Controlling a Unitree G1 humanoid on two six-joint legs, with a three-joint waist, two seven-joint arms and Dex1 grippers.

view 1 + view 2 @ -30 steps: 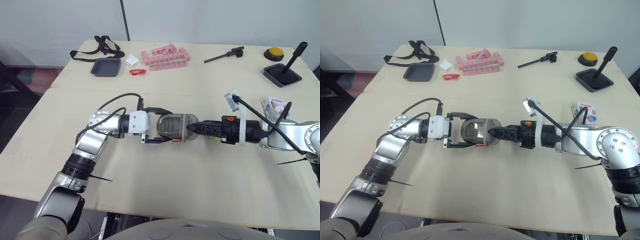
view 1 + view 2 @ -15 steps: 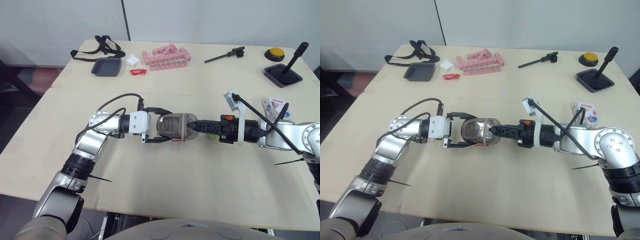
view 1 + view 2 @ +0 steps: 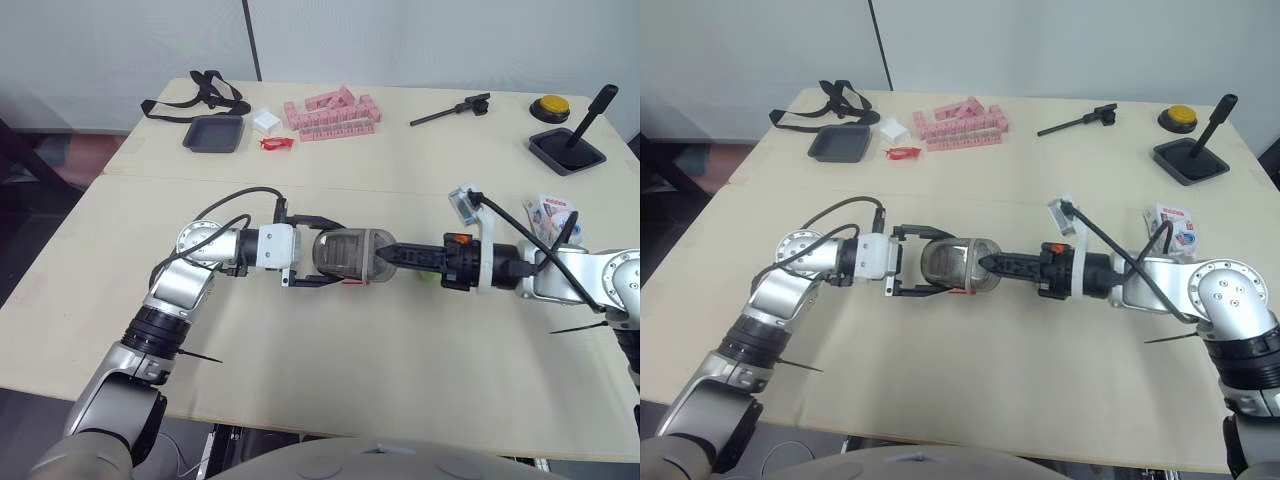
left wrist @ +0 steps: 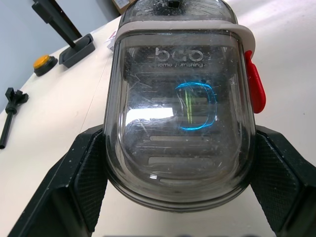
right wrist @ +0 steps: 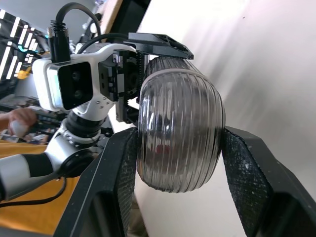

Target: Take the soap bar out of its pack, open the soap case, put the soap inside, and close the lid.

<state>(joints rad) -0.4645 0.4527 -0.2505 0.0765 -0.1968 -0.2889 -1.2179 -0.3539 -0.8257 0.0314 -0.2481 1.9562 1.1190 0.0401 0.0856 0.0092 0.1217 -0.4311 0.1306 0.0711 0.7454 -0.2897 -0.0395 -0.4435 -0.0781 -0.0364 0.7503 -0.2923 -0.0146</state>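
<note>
The soap case, smoky clear plastic with a red latch, is held up over the middle of the near table, lid closed. My left gripper comes in from the left and is shut on it, one finger pressed against each long side. From the right, my right gripper is shut on the case's rounded end, with a finger above and one below. The soap pack lies at the table's right edge, beyond my right forearm. Something small and green peeks out under the right gripper.
On the far table stand a black tray, a black strap, a white cube, a red clip, pink blocks, a black tool, a yellow button and a black tray holding a handle.
My right arm has shifted only slightly. The case and my left gripper have stayed where they were.
</note>
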